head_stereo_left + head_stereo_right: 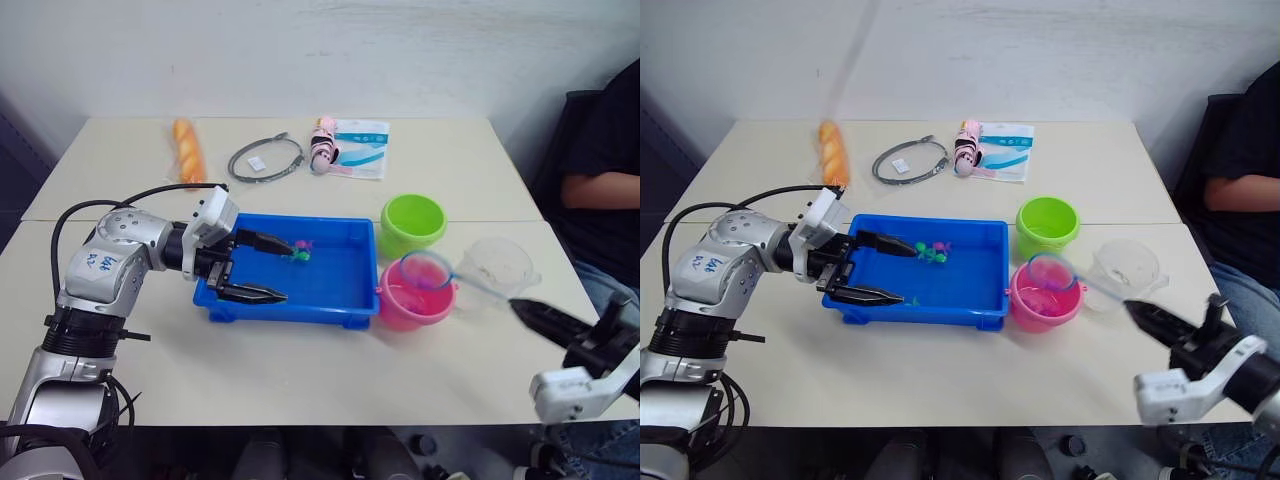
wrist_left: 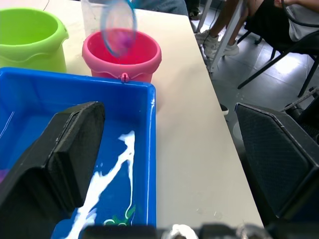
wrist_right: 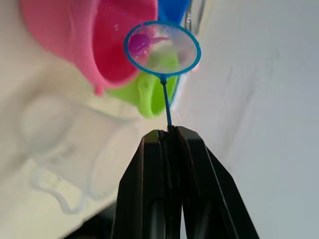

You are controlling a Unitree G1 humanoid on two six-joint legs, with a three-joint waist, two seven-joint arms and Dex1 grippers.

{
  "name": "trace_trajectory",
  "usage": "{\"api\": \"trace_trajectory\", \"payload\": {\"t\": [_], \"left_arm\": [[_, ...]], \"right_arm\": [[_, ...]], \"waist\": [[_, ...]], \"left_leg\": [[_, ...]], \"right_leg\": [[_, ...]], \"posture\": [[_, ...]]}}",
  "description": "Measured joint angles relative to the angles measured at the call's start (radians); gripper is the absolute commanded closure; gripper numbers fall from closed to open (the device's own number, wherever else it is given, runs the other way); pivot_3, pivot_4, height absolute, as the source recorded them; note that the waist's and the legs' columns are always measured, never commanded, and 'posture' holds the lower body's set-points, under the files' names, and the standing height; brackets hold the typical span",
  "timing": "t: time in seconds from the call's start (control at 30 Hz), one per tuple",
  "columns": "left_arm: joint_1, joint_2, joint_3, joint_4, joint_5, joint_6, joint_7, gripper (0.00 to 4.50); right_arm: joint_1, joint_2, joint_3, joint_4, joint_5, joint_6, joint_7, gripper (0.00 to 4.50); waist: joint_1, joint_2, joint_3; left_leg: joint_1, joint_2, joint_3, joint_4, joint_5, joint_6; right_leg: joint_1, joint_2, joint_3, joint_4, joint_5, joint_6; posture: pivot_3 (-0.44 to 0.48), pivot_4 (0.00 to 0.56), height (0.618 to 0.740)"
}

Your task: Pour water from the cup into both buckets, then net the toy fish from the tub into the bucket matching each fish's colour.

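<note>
The blue tub [image 1: 340, 288] sits mid-table with several small green and pink toy fish [image 1: 300, 250] near its middle. My left gripper [image 1: 288, 270] is open, its fingers reaching over the tub's left wall. To the tub's right stand the green bucket [image 1: 413, 222] and, nearer me, the pink bucket [image 1: 412, 308]. The clear cup [image 1: 495, 265] stands upright right of the pink bucket. My right gripper [image 1: 530, 312] is shut on the net's thin handle. The net [image 3: 162, 49] hangs over the pink bucket's mouth with a pink fish [image 3: 138, 44] in its mesh.
At the back of the table lie an orange object [image 1: 187, 150], a grey cable loop [image 1: 265, 158] and a pink item on a white-blue packet [image 1: 360, 148]. A person [image 1: 600, 190] sits at the table's right side, close to my right arm.
</note>
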State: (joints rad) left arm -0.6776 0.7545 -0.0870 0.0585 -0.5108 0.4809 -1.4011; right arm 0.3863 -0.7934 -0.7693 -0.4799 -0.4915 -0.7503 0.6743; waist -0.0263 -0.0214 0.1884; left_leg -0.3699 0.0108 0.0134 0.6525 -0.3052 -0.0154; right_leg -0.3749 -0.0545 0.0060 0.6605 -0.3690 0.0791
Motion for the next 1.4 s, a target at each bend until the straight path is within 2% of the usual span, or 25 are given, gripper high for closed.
{"api": "trace_trajectory", "payload": {"t": [0.3, 0.43, 0.53, 0.6, 0.87, 0.93, 1.07, 1.17, 1.27, 1.4], "left_arm": [[-0.001, -0.003, 0.001, 0.005, 0.004, -0.001, 0.004, 0.02], [0.004, 0.003, 0.01, 0.003, 0.004, -0.001, 0.011, 0.02], [0.009, 0.01, 0.018, -0.001, 0.005, -0.001, 0.017, 0.02], [0.015, 0.013, 0.029, -0.004, 0.005, 0.0, 0.023, 0.02], [0.061, 0.042, 0.051, -0.045, 0.003, 0.026, 0.054, 0.02], [0.073, 0.05, 0.063, -0.05, 0.002, 0.04, 0.063, 0.02], [0.121, 0.09, 0.117, -0.044, -0.001, 0.07, 0.086, 0.02], [0.169, 0.108, 0.149, -0.045, -0.003, 0.082, 0.097, 0.02], [0.22, 0.12, 0.185, -0.051, -0.008, 0.099, 0.126, 0.02], [0.267, 0.131, 0.229, -0.085, -0.012, 0.11, 0.155, 0.02]], "right_arm": [[0.006, -0.053, 0.018, 0.023, -0.043, -0.086, -0.073, 4.5], [0.014, -0.137, 0.025, 0.063, -0.042, -0.141, -0.081, 4.5], [-0.06, -0.143, 0.025, 0.118, -0.039, -0.098, -0.11, 4.5], [-0.057, -0.185, 0.036, 0.142, -0.031, -0.114, -0.112, 4.5], [-0.102, -0.221, 0.132, 0.177, 0.057, -0.092, -0.118, 4.5], [-0.151, -0.214, 0.178, 0.17, 0.154, 0.018, -0.101, 4.5], [-0.23, -0.211, 0.332, -0.025, 0.656, 0.481, -0.049, 4.5], [-0.341, -0.256, 0.479, -0.161, 0.906, 0.806, -0.031, 4.5], [-0.567, -0.237, 0.665, -0.173, 1.109, 1.181, -0.06, 4.5], [-0.773, -0.113, 0.785, -0.091, 1.293, 1.519, -0.129, 4.5]], "waist": [[-0.002, 0.0, 0.0], [-0.001, 0.0, 0.0], [-0.002, 0.0, 0.0], [-0.001, 0.0, 0.0], [-0.002, 0.0, 0.0], [-0.005, 0.0, 0.0], [-0.007, 0.0, 0.0], [-0.004, 0.0, 0.0], [-0.004, -0.002, 0.0], [0.001, -0.002, 0.0]], "left_leg": [[0.0, 0.001, 0.0, 0.0, 0.0, 0.0], [0.0, 0.001, -0.001, 0.0, 0.0, 0.0], [0.0, 0.001, 0.0, 0.001, 0.0, 0.0], [0.0, 0.001, 0.0, 0.001, 0.0, 0.0], [0.0, 0.002, 0.0, 0.001, 0.0, 0.0], [0.0, 0.002, 0.0, 0.002, 0.0, 0.0], [0.0, 0.005, -0.002, 0.002, 0.0, -0.001], [-0.001, 0.004, -0.003, 0.003, 0.0, 0.0], [-0.002, 0.004, -0.004, 0.004, -0.003, 0.005], [-0.005, 0.002, -0.006, 0.004, -0.003, 0.005]], "right_leg": [[0.0, 0.001, 0.0, 0.001, 0.0, 0.0], [0.0, 0.002, 0.0, 0.0, 0.0, 0.0], [0.0, 0.001, 0.001, 0.001, 0.0, 0.0], [0.0, 0.001, 0.001, 0.001, 0.0, 0.0], [0.0, 0.003, 0.001, 0.001, 0.0, 0.0], [0.0, 0.002, 0.001, 0.002, 0.0, 0.0], [0.0, 0.003, 0.0, 0.003, 0.0, -0.001], [0.0, 0.002, -0.001, 0.002, 0.0, -0.001], [0.0, -0.001, -0.003, 0.001, 0.0, -0.002], [-0.002, -0.003, -0.006, 0.0, 0.0, -0.002]], "posture": [[0.0, 0.15, 0.74], [0.0, 0.15, 0.74], [0.0, 0.15, 0.74], [0.0, 0.15, 0.74], [0.0, 0.15, 0.74], [0.0, 0.15, 0.74], [0.0, 0.15, 0.74], [0.0, 0.15, 0.74], [0.0, 0.15, 0.74], [0.0, 0.15, 0.74]]}}
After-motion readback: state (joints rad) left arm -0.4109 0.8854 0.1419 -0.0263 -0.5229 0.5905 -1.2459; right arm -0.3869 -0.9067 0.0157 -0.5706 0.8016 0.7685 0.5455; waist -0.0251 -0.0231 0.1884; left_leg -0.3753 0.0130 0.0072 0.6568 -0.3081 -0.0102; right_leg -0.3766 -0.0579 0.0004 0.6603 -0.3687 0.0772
